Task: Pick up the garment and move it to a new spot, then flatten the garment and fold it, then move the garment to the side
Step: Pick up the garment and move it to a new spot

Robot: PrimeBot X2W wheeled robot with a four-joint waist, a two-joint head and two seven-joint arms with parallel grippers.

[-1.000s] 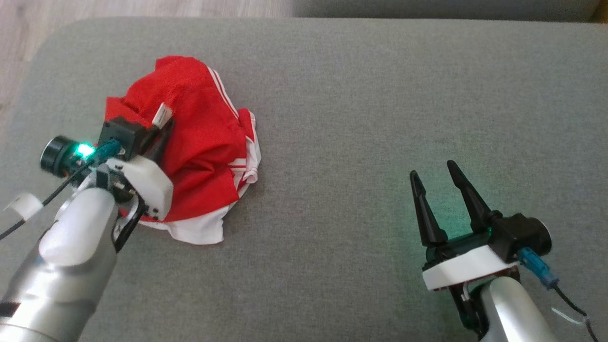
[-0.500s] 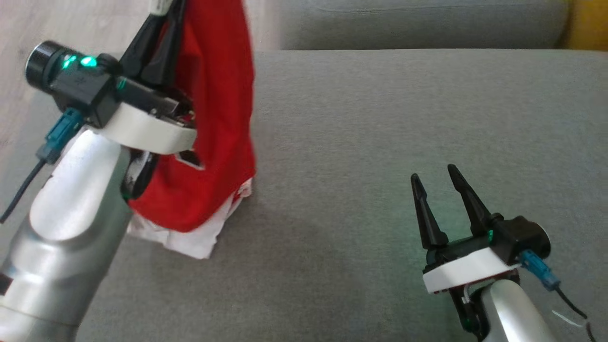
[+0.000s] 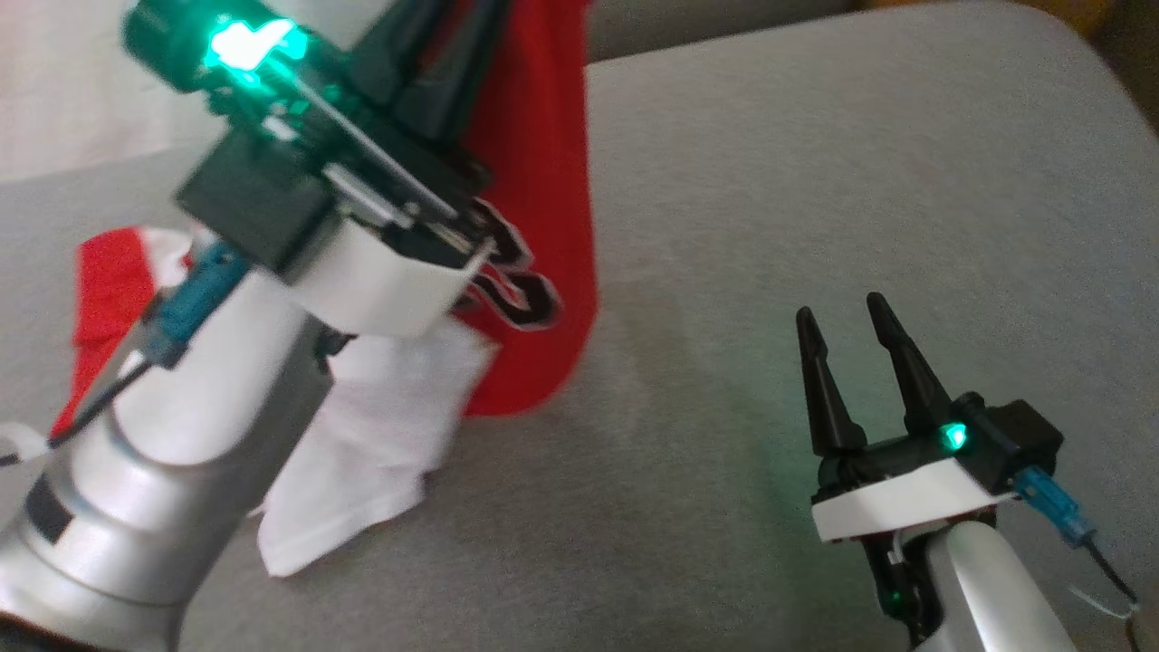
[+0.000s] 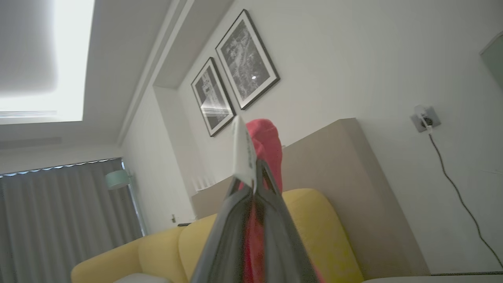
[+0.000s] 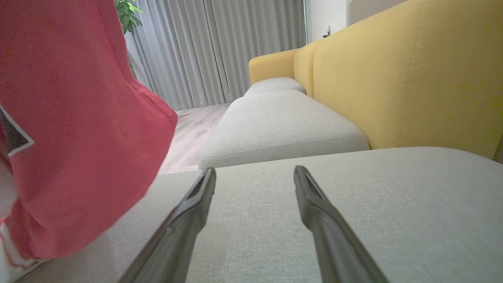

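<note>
Step 1 is underway, not done. My L hand (image 3: pixel 435 63) is pinched tight on the top of the garment (image 3: pixel 534 226), with red cloth and a white tag (image 4: pixel 243 153) squeezed between its fingers. The rest hangs down below that hand. The white hem (image 3: pixel 362 471) sits under the L wrist and looks to be resting on the grey cushion (image 3: pixel 815 181), though the blur makes that a guess, so I'd call it partly lifted. My R hand (image 3: pixel 842 310) is spread wide with nothing in it, low over the cushion. The garment is off to its left, close to the fingers but not touching them. Left to do, as I judge it: get the hem clear, carry to a new spot, set down, flatten (prob. needs both hands), fold, then shift it to the side. So that's most of the job. Containers: none that I can make out, no bin or basket near either hand. It's cushion to cushion.
</note>
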